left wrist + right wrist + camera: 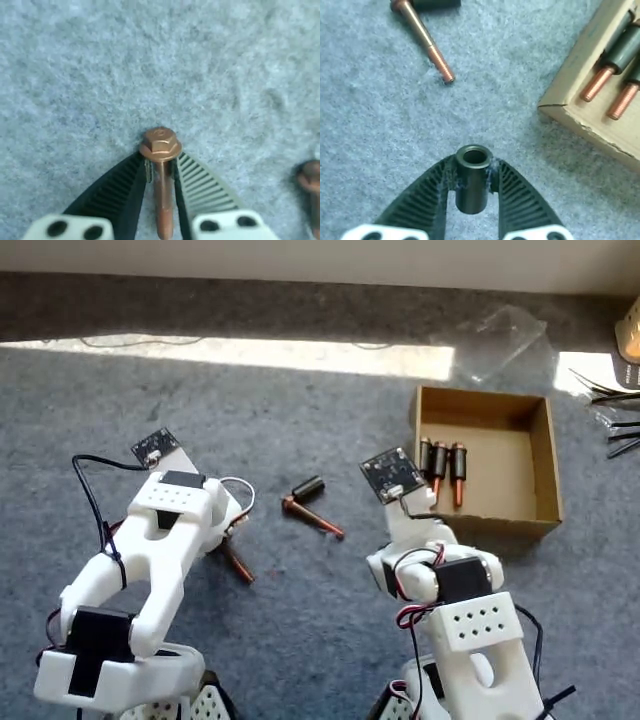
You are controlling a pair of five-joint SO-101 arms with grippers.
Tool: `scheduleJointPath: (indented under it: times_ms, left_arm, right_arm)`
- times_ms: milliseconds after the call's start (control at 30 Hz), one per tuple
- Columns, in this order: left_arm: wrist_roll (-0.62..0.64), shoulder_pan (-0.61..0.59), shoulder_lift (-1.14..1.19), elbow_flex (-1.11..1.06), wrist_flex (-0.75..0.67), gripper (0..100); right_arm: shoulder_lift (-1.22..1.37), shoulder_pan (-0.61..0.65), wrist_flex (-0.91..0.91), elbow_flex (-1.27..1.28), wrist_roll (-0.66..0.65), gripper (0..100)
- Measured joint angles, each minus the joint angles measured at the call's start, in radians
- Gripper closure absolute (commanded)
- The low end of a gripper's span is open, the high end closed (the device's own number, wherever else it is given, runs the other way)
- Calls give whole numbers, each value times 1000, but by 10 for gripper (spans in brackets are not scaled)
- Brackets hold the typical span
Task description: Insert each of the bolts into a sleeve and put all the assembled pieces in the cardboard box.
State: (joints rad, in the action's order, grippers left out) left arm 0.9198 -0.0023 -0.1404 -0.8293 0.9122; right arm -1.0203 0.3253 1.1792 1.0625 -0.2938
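Looks like the mating step. The left gripper [161, 161] is pinching a copper hex-head bolt [160, 145] by the shank just under the head. The right gripper [472, 166] is clamped around a short dark tube sleeve [471, 196], open bore facing out. The next move, I reckon, is lining the thread tip up with that bore, so the arms need to face each other. Three finished pieces [441, 465] sit in the brown cardboard box [500, 522]. A spare bolt [315, 518] and spare sleeve [308, 486] lie on the grey carpet [300, 410] between the arms.
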Motion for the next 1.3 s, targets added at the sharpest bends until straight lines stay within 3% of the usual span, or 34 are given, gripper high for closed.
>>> scheduleJointPath:
  times_ms: [300, 600, 967, 1300]
  left_arm:
    - [-35, 0, 0, 2, 0, 937]
    - [-347, -2, 8, 37, -3, 934]
    - [-996, -5, 8, 66, -3, 934]
    - [-1062, 25, 8, 66, -3, 937]
  right_arm:
    - [0, 0, 0, 0, 0, 995]
    - [0, 0, 0, 0, 0, 995]
    - [0, 0, 0, 0, 0, 995]
    - [0, 0, -18, 0, 0, 995]
